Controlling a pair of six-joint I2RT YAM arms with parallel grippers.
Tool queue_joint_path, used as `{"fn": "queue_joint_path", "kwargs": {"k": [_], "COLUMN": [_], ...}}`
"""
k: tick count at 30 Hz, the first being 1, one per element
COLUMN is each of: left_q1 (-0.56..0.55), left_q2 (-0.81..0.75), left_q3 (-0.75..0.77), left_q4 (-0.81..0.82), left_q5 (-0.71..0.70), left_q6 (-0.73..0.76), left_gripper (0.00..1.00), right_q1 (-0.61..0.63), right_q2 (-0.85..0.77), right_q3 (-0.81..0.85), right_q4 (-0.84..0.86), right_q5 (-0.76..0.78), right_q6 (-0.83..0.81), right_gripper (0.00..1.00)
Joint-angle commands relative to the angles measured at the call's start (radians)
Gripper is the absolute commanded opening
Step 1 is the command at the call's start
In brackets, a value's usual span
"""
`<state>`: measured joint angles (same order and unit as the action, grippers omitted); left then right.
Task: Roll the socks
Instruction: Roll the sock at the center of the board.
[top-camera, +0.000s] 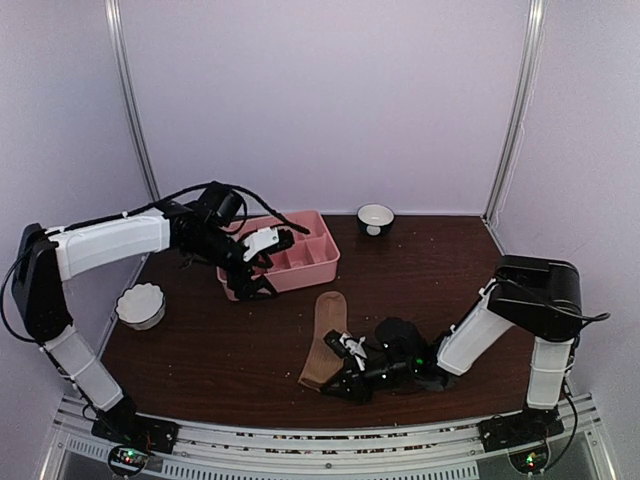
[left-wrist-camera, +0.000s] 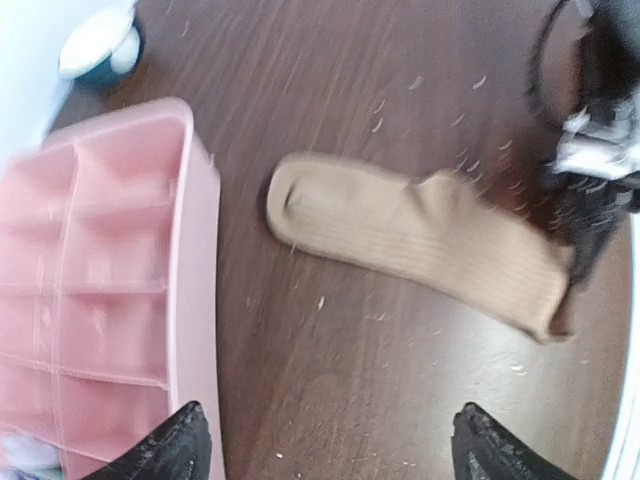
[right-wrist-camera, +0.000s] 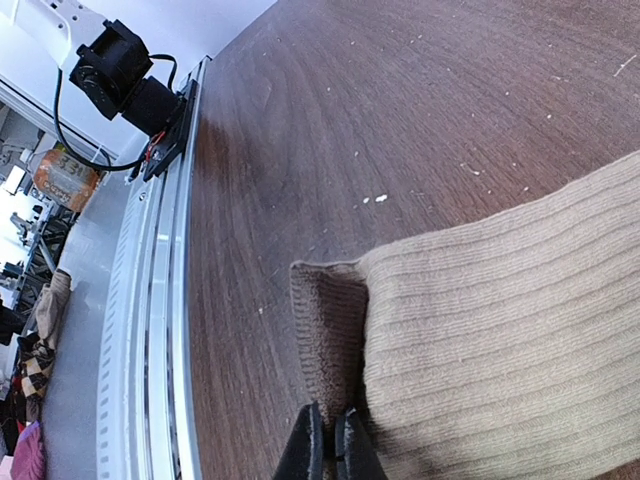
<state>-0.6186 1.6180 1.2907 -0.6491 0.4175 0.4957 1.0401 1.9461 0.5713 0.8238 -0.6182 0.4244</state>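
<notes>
White and scalloped, the bowl at far left shows no contents I can make out; beside it the left gripper hangs spread wide over the pink tray, whose visible compartments look bare but for a blurred pale scrap in one corner. In front of the tray the tan sock lies flat on the table, soft, light and limp, probably best taken at an end. The right gripper pinches its turned-back cuff, nearly closed; the small bowl behind has unclear contents.

Dark wood table, pale lilac walls
</notes>
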Motion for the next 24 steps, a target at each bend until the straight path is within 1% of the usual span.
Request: {"fn": "queue_joint_path", "kwargs": {"k": [1,2,5,7,9,11,13,18,24], "left_q1": [-0.114,-0.142,-0.212,-0.268,-0.305,-0.325,-0.331,-0.333,-0.334], "left_q2": [-0.115,-0.114,-0.035,-0.005,0.028,0.061,0.099,0.166,0.196], "left_q3": [-0.250,-0.258,-0.244,-0.258,-0.272,-0.275,-0.265,-0.255,-0.224], "left_q4": [0.169,0.159,0.104,0.108,0.130,0.156,0.181,0.252,0.231], "left_q5": [-0.109,-0.079,0.048,0.077,0.099,0.130,0.154,0.187,0.207], "left_q6": [0.075,0.082,0.102,0.122,0.116,0.091,0.058,-0.016,-0.013], "left_gripper": [0.92,0.90,0.79,0.71,0.61,0.48,0.41,0.32,0.25], "right_q1": [-0.023,-0.027,-0.043,-0.054,-0.058,-0.062,-0.067,-0.068,-0.068], "right_q2": [0.094,0.096,0.108,0.124,0.132,0.138,0.138,0.131,0.129], "right_q3": [-0.074,-0.074,-0.073,-0.069,-0.064,-0.060,-0.064,-0.070,-0.074], "right_q4": [-0.317,-0.318,-0.313,-0.328,-0.359,-0.387,-0.392,-0.383,-0.369], "right_q5": [0.124,0.122,0.096,0.078,0.075,0.080,0.078,0.075,0.071], "right_q6": [0.035,0.038,0.059,0.068,0.068,0.068,0.072,0.085,0.091], "right_gripper": [0.00,0.00,0.00,0.00,0.00,0.00,0.00,0.00,0.00]}}
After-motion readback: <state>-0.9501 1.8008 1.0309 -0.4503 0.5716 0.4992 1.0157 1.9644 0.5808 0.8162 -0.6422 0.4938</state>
